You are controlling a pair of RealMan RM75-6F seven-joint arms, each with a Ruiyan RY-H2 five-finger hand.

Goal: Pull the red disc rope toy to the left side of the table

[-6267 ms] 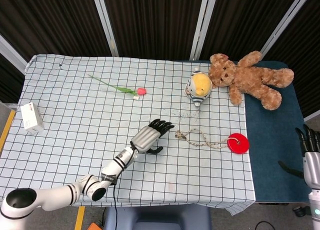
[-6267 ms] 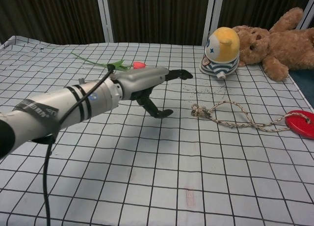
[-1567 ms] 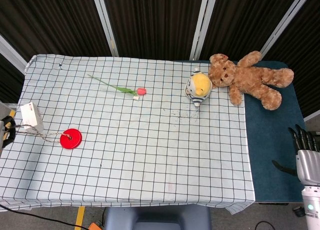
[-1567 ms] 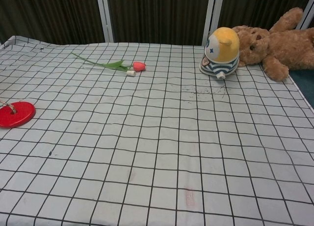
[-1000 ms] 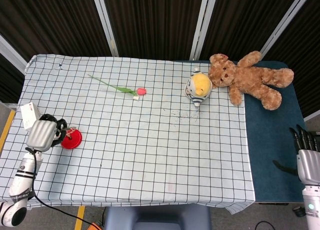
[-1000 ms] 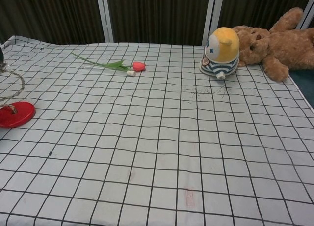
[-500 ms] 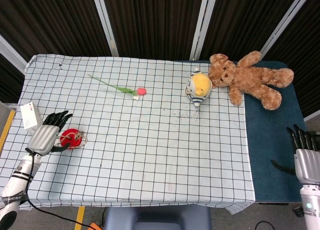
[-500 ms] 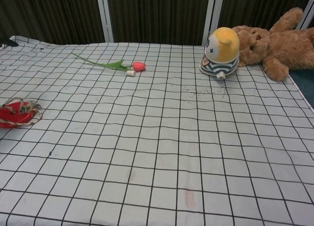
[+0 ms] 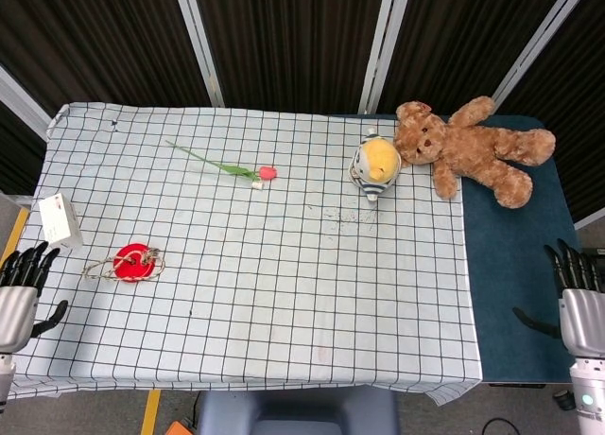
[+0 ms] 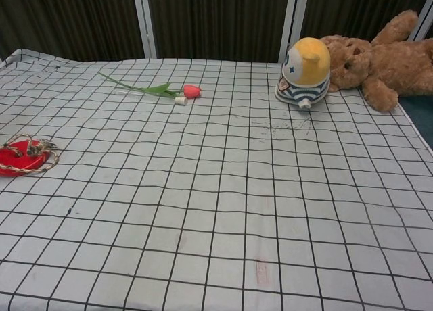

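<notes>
The red disc rope toy [image 9: 133,262] lies flat on the checked tablecloth near the table's left edge, its tan rope coiled loosely over and around the disc. The chest view shows it at the far left [image 10: 24,156]. My left hand [image 9: 19,293] is raised off the table's left front corner, fingers spread and holding nothing, well clear of the toy. At the right, my right hand [image 9: 579,298] is raised beside the blue mat, fingers apart and empty. Neither hand appears in the chest view.
A white box [image 9: 59,219] sits at the left edge behind the toy. A tulip [image 9: 231,168] lies mid-left at the back. A yellow penguin toy [image 9: 375,165] and a brown teddy bear [image 9: 473,149] are at the back right, by the blue mat [image 9: 518,265].
My left hand has let go of the rope, drawn back from beside the disc and risen out past the table's left front corner. The disc and coiled rope have moved from right of centre to the left.
</notes>
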